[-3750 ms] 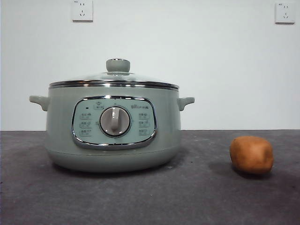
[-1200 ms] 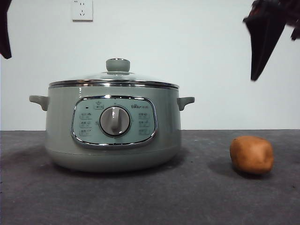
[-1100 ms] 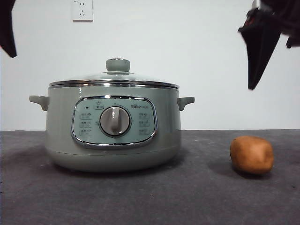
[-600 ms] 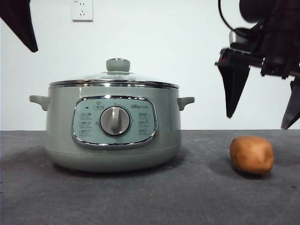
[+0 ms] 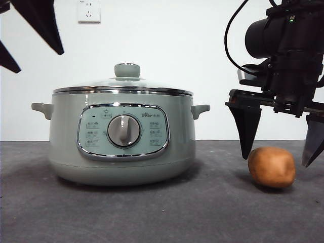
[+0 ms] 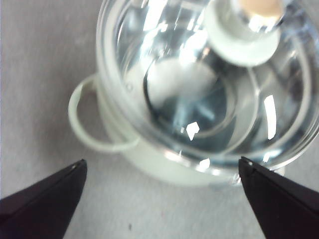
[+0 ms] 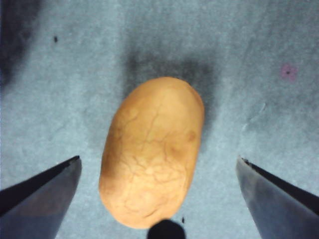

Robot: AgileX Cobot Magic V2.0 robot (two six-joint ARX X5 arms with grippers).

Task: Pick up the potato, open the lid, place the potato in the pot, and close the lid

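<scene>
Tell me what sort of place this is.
Probably a robot test bench, not a kitchen: a bare white wall with outlets, a grey mat-covered table, and only a pot and potato set out.

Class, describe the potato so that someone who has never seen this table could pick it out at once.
Start from the big sage-green pot with its glass lid on the dark table. To the side of the pot, apart from it, lies the potato, between the open jaws of the right gripper. It is the only small, rounded, orange-brown thing there.
</scene>
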